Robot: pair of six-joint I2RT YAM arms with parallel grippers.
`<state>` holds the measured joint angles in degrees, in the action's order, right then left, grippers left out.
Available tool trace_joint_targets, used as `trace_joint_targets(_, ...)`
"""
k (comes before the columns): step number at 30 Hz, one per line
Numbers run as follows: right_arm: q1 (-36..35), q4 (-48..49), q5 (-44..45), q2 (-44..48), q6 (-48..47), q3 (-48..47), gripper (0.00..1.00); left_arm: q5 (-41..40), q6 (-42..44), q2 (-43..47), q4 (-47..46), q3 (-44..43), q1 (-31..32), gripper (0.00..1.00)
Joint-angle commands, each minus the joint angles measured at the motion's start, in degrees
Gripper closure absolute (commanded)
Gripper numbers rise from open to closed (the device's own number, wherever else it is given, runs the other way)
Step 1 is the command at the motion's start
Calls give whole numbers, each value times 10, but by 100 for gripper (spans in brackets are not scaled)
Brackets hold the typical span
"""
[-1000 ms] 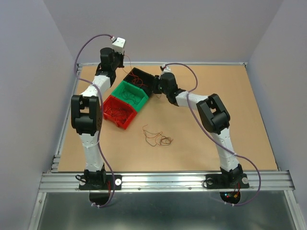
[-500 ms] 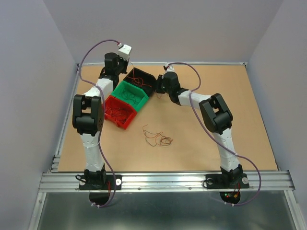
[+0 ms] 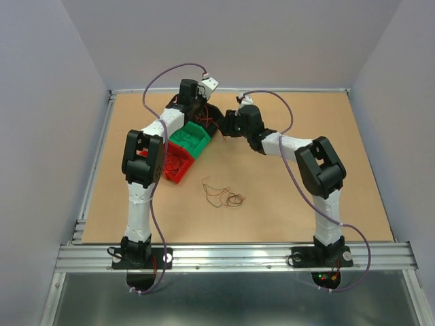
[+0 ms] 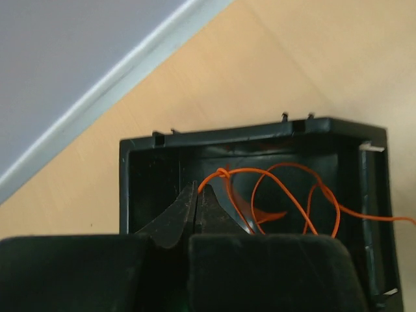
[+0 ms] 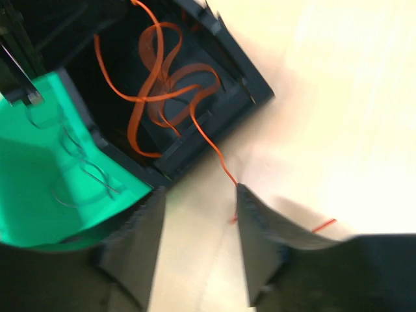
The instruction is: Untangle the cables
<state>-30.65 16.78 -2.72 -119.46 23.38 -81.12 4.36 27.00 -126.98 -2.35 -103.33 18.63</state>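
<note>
In the left wrist view my left gripper [image 4: 197, 194] is shut, and a thin orange cable [image 4: 292, 170] comes out from between its tips. That cable loops inside the black bin [image 4: 253, 138] below the jaws. From the right wrist, the orange cable [image 5: 156, 97] curls in the black bin [image 5: 250, 84], and one strand crosses its wall down to the table. My right gripper [image 5: 200, 192] stands open just outside the bin, and the strand touches its right fingertip [image 5: 250, 208]. A small tangle of cables [image 3: 223, 194] lies on the table in front of both arms.
A green bin [image 3: 190, 138] holding thin dark wires [image 5: 84, 172] sits beside the black bin [image 3: 207, 117], with a red bin [image 3: 175, 165] of red wires nearer. The table's back rail [image 4: 97, 84] runs just behind the black bin.
My left arm has swung right from behind the bins to over the black bin. My right gripper has opened and sits a little further right.
</note>
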Motion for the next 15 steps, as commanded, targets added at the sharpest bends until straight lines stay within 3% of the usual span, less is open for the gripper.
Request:
trace_joint_targets(1, 3, -13, 7, 13, -34, 23, 43, -39, 15, -2, 43, -6, -11, 100)
trace_joint_targets(3, 3, -24, 5, -1, -41, 18, 33, -38, 15, -13, 43, -9, -11, 100)
trace_joint_targets(9, 2, -69, 10, -50, -54, -32, 31, -67, 21, -42, 54, -40, -9, 100)
trace_joint_targets(10, 2, -76, 11, -60, -56, -39, 33, -61, 21, -40, 54, -37, -9, 100)
trace_joint_targets(15, 2, -90, 11, -78, -57, -54, 67, -54, 26, -17, 50, -20, -9, 95)
